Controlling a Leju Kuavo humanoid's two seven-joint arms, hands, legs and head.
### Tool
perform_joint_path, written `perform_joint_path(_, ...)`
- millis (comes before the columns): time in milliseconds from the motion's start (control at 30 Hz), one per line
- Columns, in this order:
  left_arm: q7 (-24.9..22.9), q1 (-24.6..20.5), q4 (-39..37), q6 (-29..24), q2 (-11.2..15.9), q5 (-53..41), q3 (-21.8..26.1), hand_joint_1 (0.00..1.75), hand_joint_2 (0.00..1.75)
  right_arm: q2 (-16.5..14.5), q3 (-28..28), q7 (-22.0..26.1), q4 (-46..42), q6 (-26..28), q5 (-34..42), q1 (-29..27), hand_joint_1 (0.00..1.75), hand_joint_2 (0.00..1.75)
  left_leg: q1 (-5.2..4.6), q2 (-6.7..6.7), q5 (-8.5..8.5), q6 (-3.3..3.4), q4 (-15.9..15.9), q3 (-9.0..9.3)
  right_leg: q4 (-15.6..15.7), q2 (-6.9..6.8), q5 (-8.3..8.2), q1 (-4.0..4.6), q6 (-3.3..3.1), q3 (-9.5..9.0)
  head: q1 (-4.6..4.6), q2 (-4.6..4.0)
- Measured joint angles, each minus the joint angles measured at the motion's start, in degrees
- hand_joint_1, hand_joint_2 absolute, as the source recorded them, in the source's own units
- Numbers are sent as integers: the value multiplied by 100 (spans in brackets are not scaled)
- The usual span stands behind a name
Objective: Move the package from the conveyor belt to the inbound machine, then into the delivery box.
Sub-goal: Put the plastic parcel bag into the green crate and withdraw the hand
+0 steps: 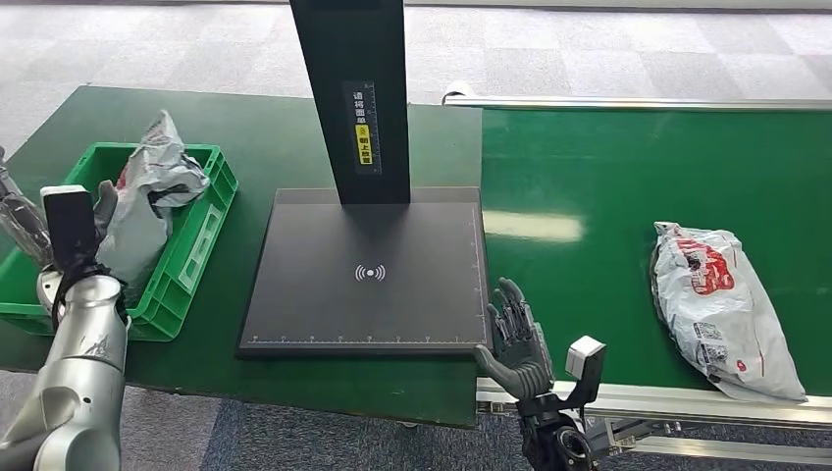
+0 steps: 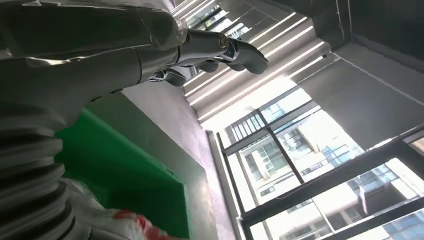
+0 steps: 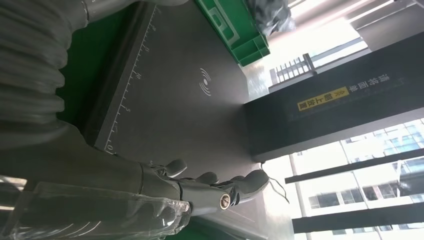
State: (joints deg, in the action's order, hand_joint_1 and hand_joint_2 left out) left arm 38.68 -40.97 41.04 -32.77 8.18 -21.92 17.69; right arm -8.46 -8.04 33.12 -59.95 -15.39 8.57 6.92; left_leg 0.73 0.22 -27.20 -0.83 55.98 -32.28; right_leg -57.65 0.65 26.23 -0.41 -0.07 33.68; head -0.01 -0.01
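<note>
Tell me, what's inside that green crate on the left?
The green crate holds crumpled grey plastic mailer bags, piled above its rim. Whatever lies beneath them, and part of the crate's floor, is covered by the bags and the left hand.

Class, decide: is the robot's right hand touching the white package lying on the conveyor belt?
Apart. The head view shows the right hand open beside the scanner platform's corner, with bare green conveyor belt between it and the white package.

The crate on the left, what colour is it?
Green crate, clearest in the head view.
</note>
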Motion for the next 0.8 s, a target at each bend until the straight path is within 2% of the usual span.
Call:
perform_joint_path(100, 5, 319, 566, 15, -107, 365, -238, 0, 175, 9, 1, 6, 0, 0, -1, -5, 0, 175, 1, -3, 0, 0, -1, -1, 0, -1, 1, 1, 0, 1, 1, 1)
perform_joint_path(267, -19, 544, 1042, 10, -176, 477, -446, 0, 175, 24, 2, 8, 0, 0, -1, -25, 0, 175, 1, -3, 1, 0, -1, 0, 0, -1, 0, 1, 0, -2, 1, 1)
perform_joint_path(400, 62, 771, 1481, 301, -233, 757, -597, 0, 175, 39, 2, 29, 0, 1, -1, -26, 0, 175, 1, -2, 1, 0, -1, 1, 0, -1, 0, 1, 0, -3, 0, 1)
perform_joint_path(467, 26, 992, 1806, 134, -279, 527, -768, 0, 175, 50, 2, 50, -1, 3, -1, -23, 0, 175, 0, -4, 0, 0, -1, 0, 0, -1, 0, 0, 0, -3, 0, 0)
perform_joint_path(533, -199, 1195, 2037, -165, -296, 60, -999, 0, 175, 56, 1, 59, -15, 8, 1, -22, 0, 175, 0, -8, 0, 0, -1, -3, 0, -2, 1, 0, 0, -3, 1, 1)
perform_joint_path(600, -494, 1344, 2169, -187, -284, -157, -1194, 0, 175, 63, 1, 55, -42, 10, 2, -28, 0, 175, 0, -7, -1, 0, -1, -5, 0, -2, 1, 0, 0, -2, 1, 1)
perform_joint_path(700, -668, 1552, 2329, 395, -272, 384, -1291, 0, 175, 78, 1, 33, -73, -6, -2, -37, 0, 175, 0, -2, -2, 0, -2, -4, 0, -1, 1, 0, 0, -1, -1, 1)
perform_joint_path(800, -606, 1829, 2621, 1888, -297, 1751, -1284, 0, 175, 88, -1, 44, -77, -42, -32, -38, 0, 175, 1, -1, -2, -1, -2, -2, 0, -1, 1, 1, 0, 0, -1, 1)
